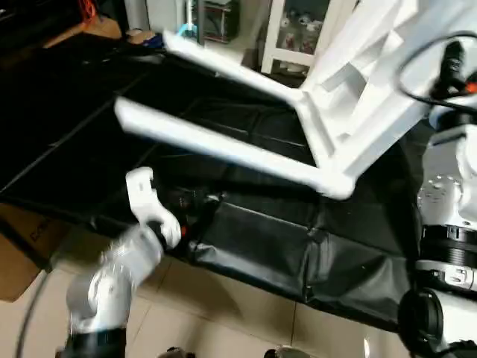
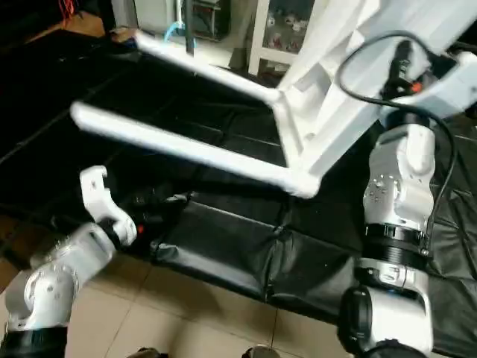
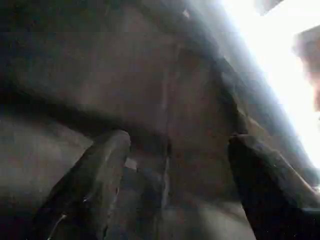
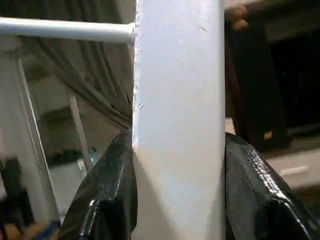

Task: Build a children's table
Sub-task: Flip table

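White plastic made up the children's table (image 1: 373,82), which was held tilted in the air at the upper right of the head views, its ribbed underside turned toward the camera. Two legs (image 1: 223,145) already seated in corner sockets projected from the table top (image 2: 350,67) toward the left, above the black mat (image 1: 268,239) that covered the work table; the nearer leg ran lower and the farther leg (image 2: 201,68) ran higher up in the view. The right gripper (image 4: 177,190) was clamped on a flat white part of the table, one black finger (image 4: 107,195) pressed against each side of it, and a thin white leg crossed behind in the right wrist view. The right arm (image 2: 399,194) rose beneath the table top, a black cable looping over its wrist. The left gripper (image 3: 175,185) stood released, its two dark fingers (image 3: 97,180) apart with nothing between them, over the black mat. The left arm (image 1: 119,268) reached forward low at the left, below the nearer leg and apart from it. Beige floor tiles (image 1: 223,313) lay in front of the mat.
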You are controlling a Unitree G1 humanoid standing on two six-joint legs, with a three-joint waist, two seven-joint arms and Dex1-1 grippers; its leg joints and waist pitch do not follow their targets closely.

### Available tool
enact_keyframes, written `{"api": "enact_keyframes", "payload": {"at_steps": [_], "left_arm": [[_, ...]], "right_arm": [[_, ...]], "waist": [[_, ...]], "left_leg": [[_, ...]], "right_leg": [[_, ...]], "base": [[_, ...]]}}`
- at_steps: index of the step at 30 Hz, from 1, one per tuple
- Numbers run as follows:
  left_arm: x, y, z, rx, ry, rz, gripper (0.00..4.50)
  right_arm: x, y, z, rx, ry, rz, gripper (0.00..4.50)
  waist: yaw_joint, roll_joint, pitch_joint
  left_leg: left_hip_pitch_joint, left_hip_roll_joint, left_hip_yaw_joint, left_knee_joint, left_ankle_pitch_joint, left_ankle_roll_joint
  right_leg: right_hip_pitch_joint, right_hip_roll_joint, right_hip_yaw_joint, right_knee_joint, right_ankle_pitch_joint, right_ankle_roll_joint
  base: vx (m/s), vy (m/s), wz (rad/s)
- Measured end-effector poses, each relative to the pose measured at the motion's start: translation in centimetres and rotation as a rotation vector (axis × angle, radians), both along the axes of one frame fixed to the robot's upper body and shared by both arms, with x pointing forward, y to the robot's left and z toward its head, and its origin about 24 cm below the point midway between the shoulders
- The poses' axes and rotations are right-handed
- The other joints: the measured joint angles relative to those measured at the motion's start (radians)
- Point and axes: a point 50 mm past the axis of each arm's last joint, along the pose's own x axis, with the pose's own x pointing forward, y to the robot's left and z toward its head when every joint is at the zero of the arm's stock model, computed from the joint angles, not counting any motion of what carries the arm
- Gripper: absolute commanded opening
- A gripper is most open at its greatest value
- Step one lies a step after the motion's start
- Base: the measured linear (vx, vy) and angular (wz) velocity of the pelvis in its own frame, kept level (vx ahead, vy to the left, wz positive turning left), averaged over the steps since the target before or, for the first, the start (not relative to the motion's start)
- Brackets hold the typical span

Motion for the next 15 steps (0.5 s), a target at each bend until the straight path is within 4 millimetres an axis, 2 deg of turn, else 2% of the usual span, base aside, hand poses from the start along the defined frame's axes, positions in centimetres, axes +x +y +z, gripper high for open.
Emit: {"api": "enact_keyframes", "payload": {"at_steps": [5,9,15], "left_arm": [[0.7,-0.2,2.3,0.045,-0.148,-0.017,3.51],[1.0,-0.5,4.5,0.069,-0.265,-0.024,3.51],[1.3,-0.6,5.3,0.174,-0.308,-0.052,3.51]], "right_arm": [[0.0,1.1,0.0,-0.138,0.034,-0.007,1.91],[0.1,1.6,-0.1,-0.193,0.051,-0.015,1.91],[-0.3,0.9,-2.0,-0.181,0.156,-0.048,1.91]], "waist": [[0.003,-0.013,0.001],[0.005,-0.015,0.001],[0.004,-0.021,0.000]], "left_leg": [[0.000,0.004,0.000,0.000,0.003,-0.004],[-0.001,0.004,0.002,0.000,0.004,-0.002],[-0.001,0.004,0.003,-0.001,0.006,-0.002]], "right_leg": [[0.000,0.002,-0.002,0.000,0.000,0.000],[0.002,0.001,-0.001,0.000,0.001,0.000],[0.003,0.001,0.000,0.000,0.001,0.000]], "base": [[0.000,0.000,0.00],[0.000,0.000,0.00],[0.000,0.000,0.00]]}}
